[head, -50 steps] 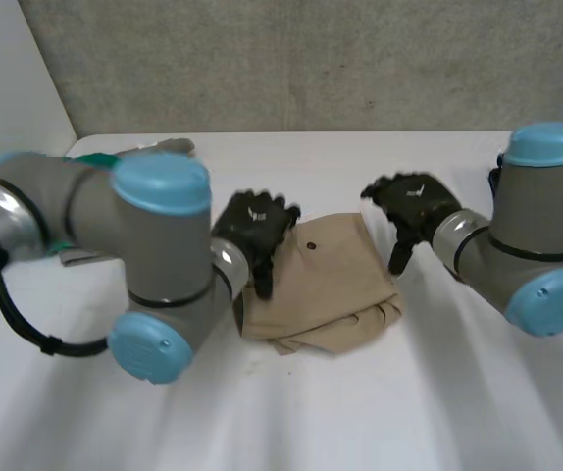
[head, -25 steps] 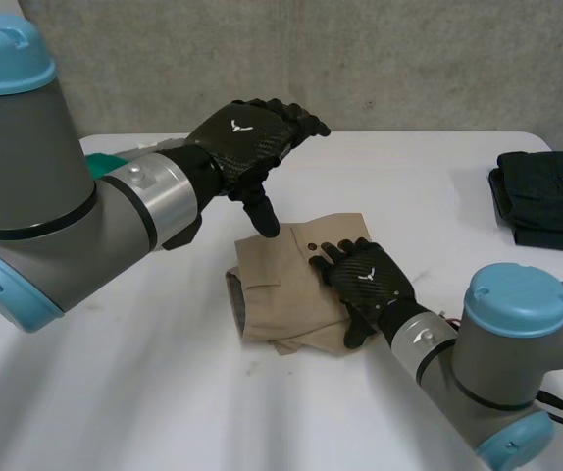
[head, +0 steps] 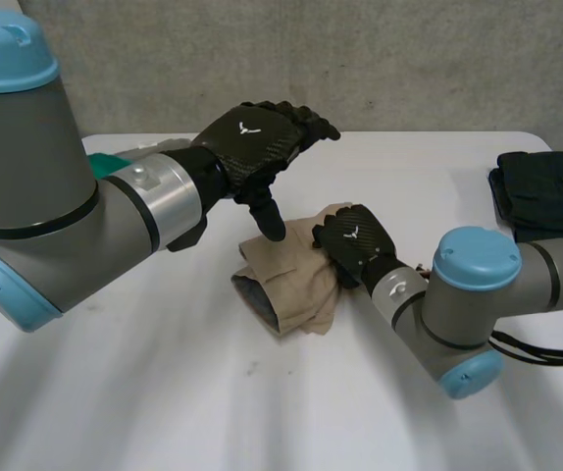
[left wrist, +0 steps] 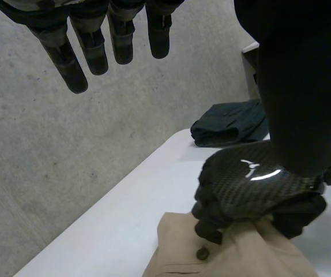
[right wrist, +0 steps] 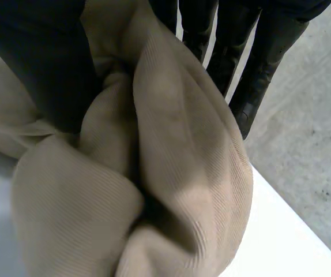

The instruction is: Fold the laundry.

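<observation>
A tan garment (head: 286, 289) lies bunched in the middle of the white table (head: 164, 392). My right hand (head: 352, 238) sits on its right edge with fingers curled into the cloth, lifting that part into a hump. In the right wrist view, tan folds (right wrist: 171, 173) are squeezed between the thumb (right wrist: 44, 63) and the fingers (right wrist: 258, 63). My left hand (head: 257, 137) hovers above the garment's far left part, fingers straight and apart, touching nothing. The left wrist view looks past its fingers (left wrist: 96, 40) onto the right hand (left wrist: 252, 184) gripping the tan cloth (left wrist: 234, 257) by a button.
A folded dark garment (head: 546, 196) lies at the table's far right edge; the left wrist view shows the dark garment (left wrist: 229, 124) too. Green and grey cloth (head: 115, 157) lies behind my left arm at the far left. A concrete wall stands behind the table.
My right hand has gone from flat on the garment to curled on its right edge, drawing the cloth up and leftward into a bunch. My left hand has risen, and now hardly moves.
</observation>
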Robot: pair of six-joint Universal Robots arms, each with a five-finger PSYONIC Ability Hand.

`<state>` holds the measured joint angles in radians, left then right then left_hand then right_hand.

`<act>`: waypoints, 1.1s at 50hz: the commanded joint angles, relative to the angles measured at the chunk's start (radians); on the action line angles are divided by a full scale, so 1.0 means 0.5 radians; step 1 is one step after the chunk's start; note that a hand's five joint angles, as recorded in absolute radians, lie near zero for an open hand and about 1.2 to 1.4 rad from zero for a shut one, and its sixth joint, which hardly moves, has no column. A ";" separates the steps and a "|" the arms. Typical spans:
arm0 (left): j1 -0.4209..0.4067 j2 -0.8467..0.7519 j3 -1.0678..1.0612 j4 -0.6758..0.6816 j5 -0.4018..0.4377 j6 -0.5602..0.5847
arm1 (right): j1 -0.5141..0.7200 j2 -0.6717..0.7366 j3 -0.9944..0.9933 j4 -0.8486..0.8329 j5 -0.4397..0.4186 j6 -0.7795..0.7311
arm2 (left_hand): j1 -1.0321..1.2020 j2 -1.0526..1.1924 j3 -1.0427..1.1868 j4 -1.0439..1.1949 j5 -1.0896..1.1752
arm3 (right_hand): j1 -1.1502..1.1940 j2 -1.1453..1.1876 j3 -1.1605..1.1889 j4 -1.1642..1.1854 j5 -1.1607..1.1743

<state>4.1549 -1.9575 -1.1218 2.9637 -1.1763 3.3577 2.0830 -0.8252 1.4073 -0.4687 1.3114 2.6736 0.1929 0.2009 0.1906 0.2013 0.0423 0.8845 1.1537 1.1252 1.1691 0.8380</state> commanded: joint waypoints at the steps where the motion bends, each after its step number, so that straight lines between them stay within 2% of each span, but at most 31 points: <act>1: -0.008 -0.003 -0.002 0.000 -0.001 -0.003 | -0.021 0.003 -0.087 0.032 -0.073 0.040 | 0.065 0.049 0.069 0.048 0.017 | 1.023 0.485 0.542 0.454 0.768; 3: -0.008 -0.003 -0.002 0.000 -0.007 -0.003 | -0.052 -0.031 -0.084 0.038 -0.076 0.046 | 0.065 0.049 0.069 0.048 0.017 | 1.023 0.485 0.542 0.454 0.768; 7: -0.017 0.006 -0.002 0.000 -0.007 0.000 | -0.278 -0.150 -0.087 0.038 -0.116 0.034 | 0.065 0.049 0.069 0.048 0.017 | 1.023 0.485 0.542 0.454 0.768; 15: -0.023 0.019 0.010 0.003 -0.007 -0.006 | -0.650 -0.292 -0.354 -0.029 -0.395 0.058 | 0.059 0.043 0.063 0.042 0.011 | 1.023 0.485 0.542 0.454 0.768; 22: -0.060 0.055 0.001 0.003 -0.001 -0.021 | -0.990 -0.249 -0.694 -0.237 -0.451 0.310 | 0.059 0.043 0.063 0.042 0.011 | 1.023 0.485 0.542 0.454 0.768; 27: -0.075 0.062 0.001 0.006 -0.001 -0.024 | -1.287 -0.105 -0.851 -0.400 -0.527 0.494 | 0.059 0.043 0.063 0.042 0.011 | 1.023 0.485 0.542 0.454 0.768; 35: -0.094 0.083 0.001 0.015 -0.001 -0.027 | -1.576 0.214 -1.020 -0.455 -0.659 0.537 | 0.059 0.043 0.063 0.042 0.011 | 1.023 0.485 0.542 0.454 0.768; 41: -0.103 0.068 -0.008 0.015 -0.010 -0.027 | -1.696 0.481 -1.078 -0.498 -0.763 0.537 | 0.065 0.049 0.069 0.048 0.017 | 1.023 0.485 0.542 0.454 0.768; 45: -0.106 0.052 -0.024 0.015 -0.013 -0.024 | -1.754 0.680 -1.087 -0.547 -0.920 0.534 | 0.065 0.049 0.069 0.048 0.017 | 1.023 0.485 0.542 0.454 0.768; 49: -0.106 0.040 -0.045 0.018 -0.016 -0.024 | -1.788 0.791 -1.078 -0.548 -0.984 0.516 | 0.065 0.049 0.069 0.048 0.017 | 1.023 0.485 0.542 0.454 0.768; 55: -0.109 0.019 -0.045 0.018 -0.019 -0.024 | -1.797 0.798 -1.044 -0.499 -0.991 0.509 | 0.065 0.049 0.069 0.048 0.017 | 1.023 0.485 0.542 0.454 0.768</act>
<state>4.1014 -1.9398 -1.1435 2.9727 -1.1842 3.3456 1.1877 -0.4316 0.8682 -0.7397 0.8219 2.9329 0.1929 0.2009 0.1906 0.2013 0.0423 0.8896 1.1538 1.1564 1.1975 0.9019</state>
